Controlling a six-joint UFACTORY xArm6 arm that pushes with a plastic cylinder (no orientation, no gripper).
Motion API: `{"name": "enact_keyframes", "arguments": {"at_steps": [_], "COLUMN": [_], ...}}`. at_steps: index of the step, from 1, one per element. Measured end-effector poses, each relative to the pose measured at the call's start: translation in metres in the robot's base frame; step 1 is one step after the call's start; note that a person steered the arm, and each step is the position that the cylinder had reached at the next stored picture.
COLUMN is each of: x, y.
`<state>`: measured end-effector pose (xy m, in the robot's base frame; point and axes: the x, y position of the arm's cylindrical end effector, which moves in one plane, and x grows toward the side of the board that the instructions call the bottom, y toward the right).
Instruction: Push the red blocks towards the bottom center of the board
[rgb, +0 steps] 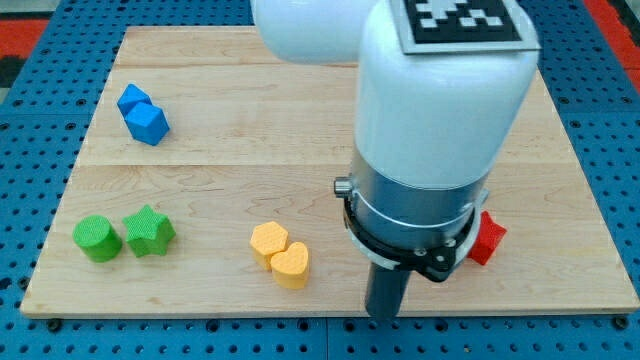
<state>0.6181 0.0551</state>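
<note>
Progress looks partial: only one red block (487, 238) shows, near the board's (330, 120) bottom edge but off toward the view's right, half hidden behind the arm, so it has yet to go leftward to the centre. My tip (384, 316), a bare rod with no claw to open or close, stands near bottom centre, left of it. Any second red block is hidden.

You see a pale, smooth wooden board (300, 120) with visible grain. The arm's white shell (440, 110) looks like glossy plastic.
</note>
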Motion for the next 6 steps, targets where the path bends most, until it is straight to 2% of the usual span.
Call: {"name": "enact_keyframes", "arguments": {"at_steps": [1,2,3,4,5,6], "x": [-0.007,-0.046,-0.047,-0.045,-0.039,-0.001], "y": [0.012,0.026,0.028,0.080,0.079,0.128]}}
